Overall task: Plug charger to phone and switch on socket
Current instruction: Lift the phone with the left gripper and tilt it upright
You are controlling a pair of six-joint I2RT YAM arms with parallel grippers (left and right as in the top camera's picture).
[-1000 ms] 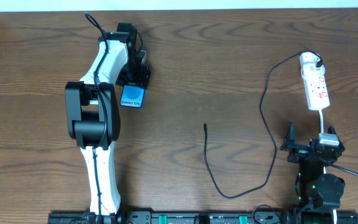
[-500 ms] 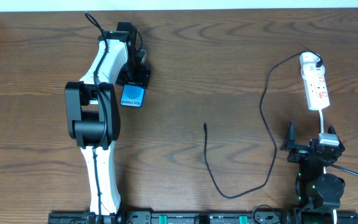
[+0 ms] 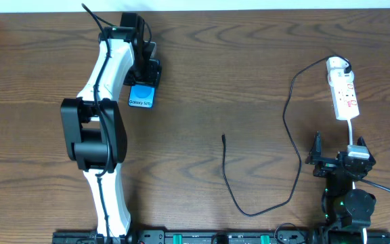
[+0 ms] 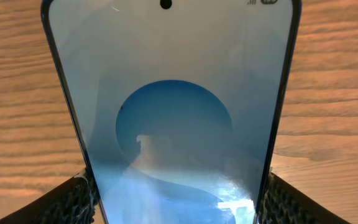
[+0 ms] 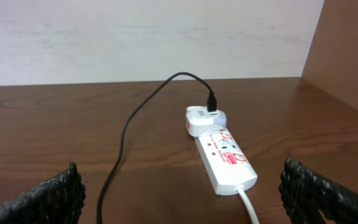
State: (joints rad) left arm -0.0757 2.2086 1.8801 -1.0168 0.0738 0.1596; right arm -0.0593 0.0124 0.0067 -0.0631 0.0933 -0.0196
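The phone (image 3: 141, 96), blue screen lit, sits between the fingers of my left gripper (image 3: 145, 76) at the far left. Up close the phone (image 4: 173, 118) fills the view, and both black pads (image 4: 73, 202) press on its edges: the left gripper (image 4: 178, 202) is shut on it. The charger (image 3: 288, 122), a thin black cable, runs from the white adapter on the socket (image 3: 344, 95) down in a loop. Its plug tip (image 3: 223, 138) lies free mid-table. My right gripper (image 3: 338, 157) stands open near the front right, with the socket (image 5: 225, 155) ahead of it.
A thick white cord (image 3: 351, 130) leaves the socket's near end toward the right arm. A wooden side wall (image 5: 347, 56) rises at the right. The charger cable (image 5: 126, 134) lies left of the socket in the right wrist view.
The left arm has swung a little to the left and away, carrying the phone slightly toward the table's far edge. The right arm and the cable have stayed put.
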